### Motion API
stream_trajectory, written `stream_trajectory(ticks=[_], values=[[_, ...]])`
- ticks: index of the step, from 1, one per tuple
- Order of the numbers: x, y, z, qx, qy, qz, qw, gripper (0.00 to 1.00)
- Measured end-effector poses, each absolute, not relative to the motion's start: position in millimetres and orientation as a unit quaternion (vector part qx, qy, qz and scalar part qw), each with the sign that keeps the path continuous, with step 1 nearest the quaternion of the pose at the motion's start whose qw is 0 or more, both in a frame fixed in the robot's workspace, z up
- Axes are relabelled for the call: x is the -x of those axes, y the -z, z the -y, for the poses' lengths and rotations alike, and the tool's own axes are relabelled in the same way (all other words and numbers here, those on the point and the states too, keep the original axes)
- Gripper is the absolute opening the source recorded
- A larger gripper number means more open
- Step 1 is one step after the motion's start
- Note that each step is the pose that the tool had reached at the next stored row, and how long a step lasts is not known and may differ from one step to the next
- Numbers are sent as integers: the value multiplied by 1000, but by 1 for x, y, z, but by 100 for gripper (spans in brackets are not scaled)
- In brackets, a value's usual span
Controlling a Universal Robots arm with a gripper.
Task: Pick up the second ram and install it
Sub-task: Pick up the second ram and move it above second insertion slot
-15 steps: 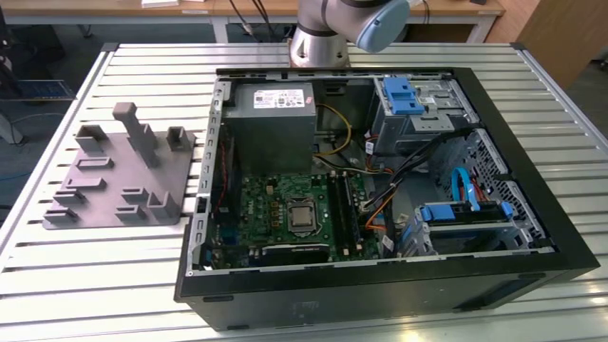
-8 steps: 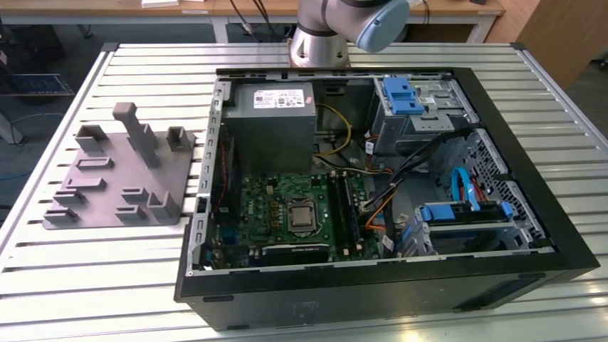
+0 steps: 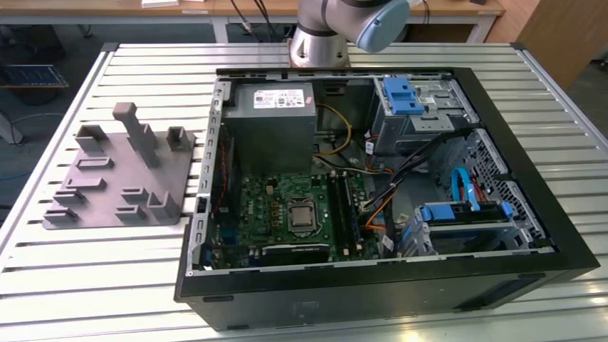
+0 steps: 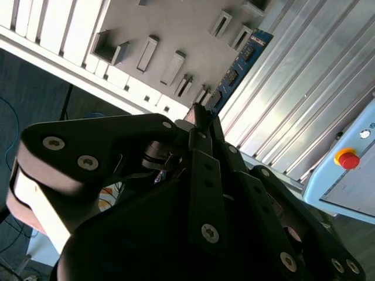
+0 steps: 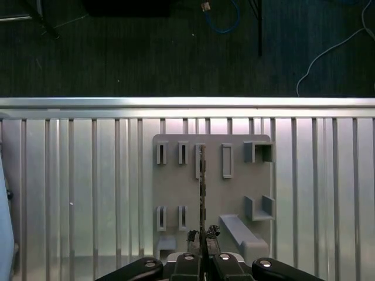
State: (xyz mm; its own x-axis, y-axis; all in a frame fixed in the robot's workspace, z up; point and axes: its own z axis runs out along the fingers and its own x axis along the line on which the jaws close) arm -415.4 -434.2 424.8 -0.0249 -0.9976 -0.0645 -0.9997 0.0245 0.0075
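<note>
Hand point(image 4: 199, 116) is clamped on the ram point(image 4: 235, 75), holding it above the grey fixture point(image 5: 176, 187) on the worktop point(image 5: 70, 175). Looks well clear of it.

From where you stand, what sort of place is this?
Probably a robotics lab for computer assembly: an open computer case and a grey fixture plate lie on a slatted metal table where a robot arm stands.

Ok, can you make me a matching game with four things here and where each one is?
Things: 1 memory stick; 2 grey plate; 3 silver chip; 4 red button.
Places: A on the pale blue box; B inside the open computer; C gripped by the end effector; D flat on the slatted table.
Pairs: 1-C, 2-D, 3-B, 4-A.
</note>
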Motion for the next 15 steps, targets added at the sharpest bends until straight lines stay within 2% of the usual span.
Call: stream_trajectory(ticks=[15], values=[[388, -425, 434, 698, -25, -715, 20, 14]])
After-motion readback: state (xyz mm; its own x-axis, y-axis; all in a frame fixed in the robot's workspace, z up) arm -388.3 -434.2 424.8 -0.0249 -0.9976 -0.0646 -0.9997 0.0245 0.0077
